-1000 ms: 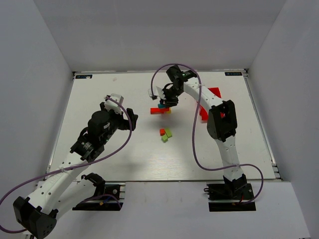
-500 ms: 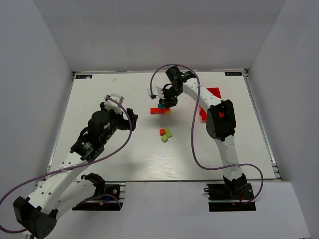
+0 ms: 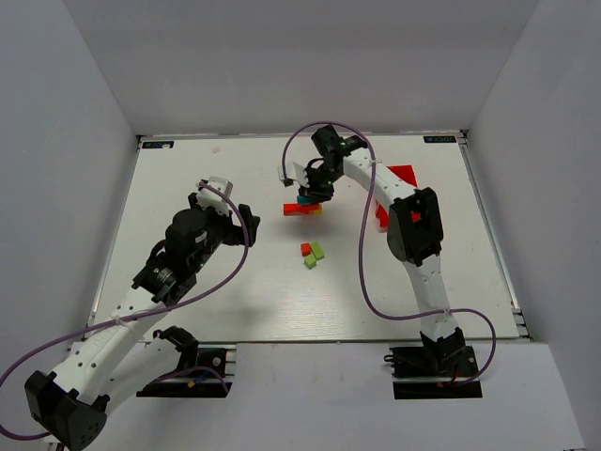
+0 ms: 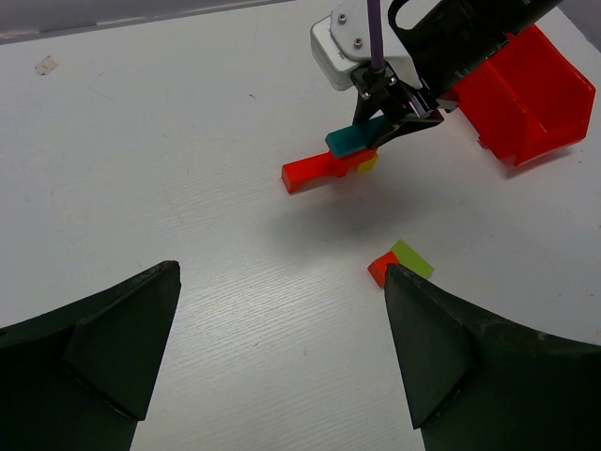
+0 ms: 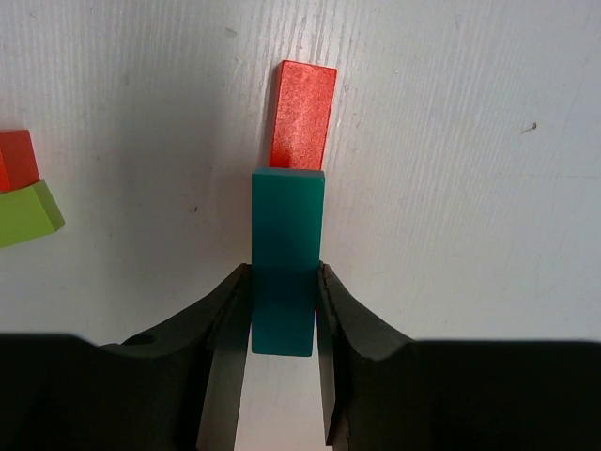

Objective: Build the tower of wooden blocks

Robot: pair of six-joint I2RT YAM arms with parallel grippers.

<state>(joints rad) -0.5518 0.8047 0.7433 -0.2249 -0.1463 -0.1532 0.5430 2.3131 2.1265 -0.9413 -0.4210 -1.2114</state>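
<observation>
A red bar (image 3: 297, 209) lies on the table with a yellow block (image 3: 318, 209) at its right end. My right gripper (image 3: 311, 194) is shut on a teal bar (image 5: 286, 235) and holds it along the red bar (image 5: 302, 113), over its near end. I cannot tell whether they touch. The left wrist view shows the teal bar (image 4: 355, 139) just on top of the red bar (image 4: 310, 171) and the yellow block (image 4: 368, 165). A loose red cube (image 3: 305, 248) and lime green blocks (image 3: 316, 252) lie nearer. My left gripper (image 4: 282, 348) is open and empty, left of them.
A red plastic bin (image 3: 404, 175) stands right of the stack, partly hidden behind my right arm; it also shows in the left wrist view (image 4: 526, 89). White walls close the table on three sides.
My right gripper has shifted very slightly with the teal bar over the red bar. The left arm has not moved.
</observation>
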